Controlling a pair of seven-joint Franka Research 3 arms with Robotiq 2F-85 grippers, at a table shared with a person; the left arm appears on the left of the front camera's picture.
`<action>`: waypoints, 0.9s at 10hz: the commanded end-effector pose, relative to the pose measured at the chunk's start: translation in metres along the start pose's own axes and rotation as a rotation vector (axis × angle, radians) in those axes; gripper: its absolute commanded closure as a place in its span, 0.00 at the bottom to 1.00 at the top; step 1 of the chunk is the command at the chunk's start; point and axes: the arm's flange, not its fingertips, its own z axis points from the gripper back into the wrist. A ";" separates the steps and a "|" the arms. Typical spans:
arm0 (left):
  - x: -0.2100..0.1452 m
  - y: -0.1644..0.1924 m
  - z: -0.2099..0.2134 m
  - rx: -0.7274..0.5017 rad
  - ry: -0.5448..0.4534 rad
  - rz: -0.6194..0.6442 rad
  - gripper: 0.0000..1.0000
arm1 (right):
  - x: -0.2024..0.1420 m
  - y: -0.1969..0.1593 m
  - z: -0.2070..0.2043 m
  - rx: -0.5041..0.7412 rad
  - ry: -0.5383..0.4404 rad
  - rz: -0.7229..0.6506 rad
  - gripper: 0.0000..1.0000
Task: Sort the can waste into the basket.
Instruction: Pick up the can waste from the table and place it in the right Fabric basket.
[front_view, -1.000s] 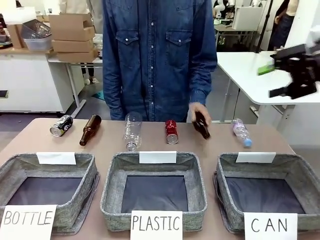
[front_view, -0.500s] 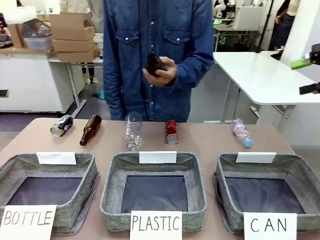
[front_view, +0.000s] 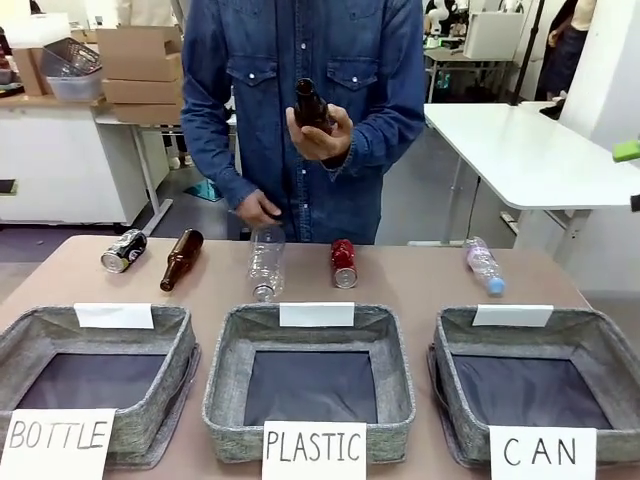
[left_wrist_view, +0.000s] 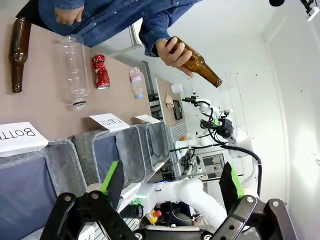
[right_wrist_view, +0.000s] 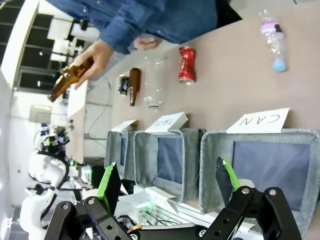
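The red can (front_view: 343, 263) is being left lying near the table's far edge and the dark can (front_view: 123, 250) well off to its left, both outside the CAN basket (front_view: 590, 322). The brown bottle (front_view: 308, 102) that lay just right of the red can is now being held up in the person's hand (front_view: 325, 137), so room is being freed on that side. The left gripper (left_wrist_view: 171, 180) and right gripper (right_wrist_view: 166, 177) are being held wide apart, with nothing being gripped.

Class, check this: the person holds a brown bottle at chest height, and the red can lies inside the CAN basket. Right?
Not quite. The red can lies on the table beyond the PLASTIC basket, not in the CAN basket, as the front view shows. The person does hold a brown bottle at chest height.
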 end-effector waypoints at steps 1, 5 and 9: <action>0.002 -0.001 -0.001 -0.024 -0.010 -0.023 0.00 | 0.003 0.000 -0.004 -0.035 -0.013 -0.024 0.00; 0.002 -0.001 -0.001 -0.024 -0.010 -0.023 0.00 | 0.009 0.005 -0.014 -0.050 0.018 -0.007 0.00; 0.002 -0.001 -0.001 -0.024 -0.010 -0.023 0.00 | 0.012 0.009 -0.020 -0.057 0.039 0.002 0.00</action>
